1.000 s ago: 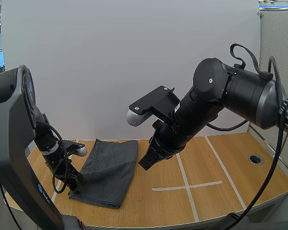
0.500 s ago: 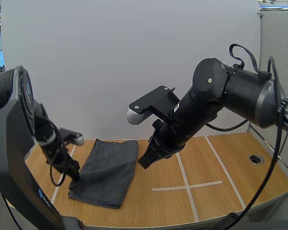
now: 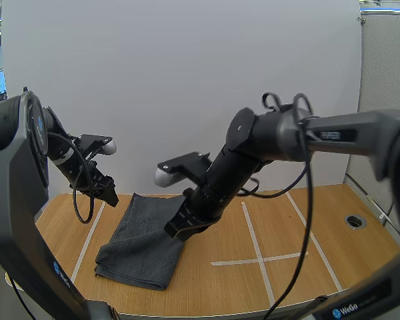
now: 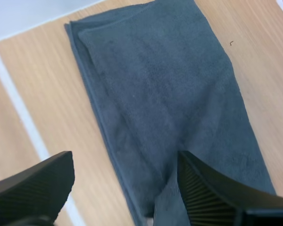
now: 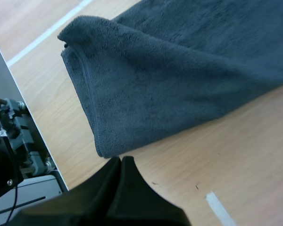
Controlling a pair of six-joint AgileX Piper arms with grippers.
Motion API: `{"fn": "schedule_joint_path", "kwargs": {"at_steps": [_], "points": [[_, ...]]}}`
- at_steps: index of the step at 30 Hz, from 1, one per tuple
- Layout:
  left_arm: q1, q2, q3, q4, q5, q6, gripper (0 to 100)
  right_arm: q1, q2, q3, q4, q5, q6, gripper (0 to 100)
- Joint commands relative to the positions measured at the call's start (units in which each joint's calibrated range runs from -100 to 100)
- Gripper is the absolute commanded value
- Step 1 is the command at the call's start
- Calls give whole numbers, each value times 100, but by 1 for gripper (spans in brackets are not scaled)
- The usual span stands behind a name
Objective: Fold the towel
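A dark grey towel [image 3: 143, 240] lies folded into a long strip on the left part of the wooden table [image 3: 307, 227]. My left gripper [image 3: 111, 197] hangs in the air over the towel's far left side. In the left wrist view its fingers [image 4: 217, 195] stand wide apart and open above the towel [image 4: 170, 94], with nothing between them. My right gripper [image 3: 175, 231] is low at the towel's right edge. Its shut tips [image 5: 121, 161] form one dark wedge over bare wood just beside the towel's folded corner [image 5: 104, 146].
White tape lines [image 3: 260, 260] form a cross on the table right of the towel, and another white line [image 3: 87, 240] runs along its left. A round cable hole [image 3: 354, 221] sits near the right edge.
My left gripper opened, let go of the towel's near left corner and rose toward the far left. My right gripper came down and left to the towel's right edge.
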Motion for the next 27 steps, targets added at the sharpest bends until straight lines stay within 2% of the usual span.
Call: {"fn": "schedule_joint_path", "kwargs": {"at_steps": [1,6,9,17,24,27], "points": [[-55,1360,-678,-703,404,75,100,38,1310,16,865,-656,-842,0],[-346,1912,-989,-703,296,-77,100,38,1399,16,894,-656,-914,0],[-449,2160,-1094,-572,-11,-211,100,38,1399,16,854,-576,-914,0],[-448,2707,-1348,-555,-228,-222,100,45,1412,16,930,-449,-931,0],[-448,2776,-1418,-555,-485,-154,100,391,1676,16,964,-761,-1023,0],[-448,2776,-1418,-555,-485,-103,100,427,1959,16,964,-807,-1023,0]]}}
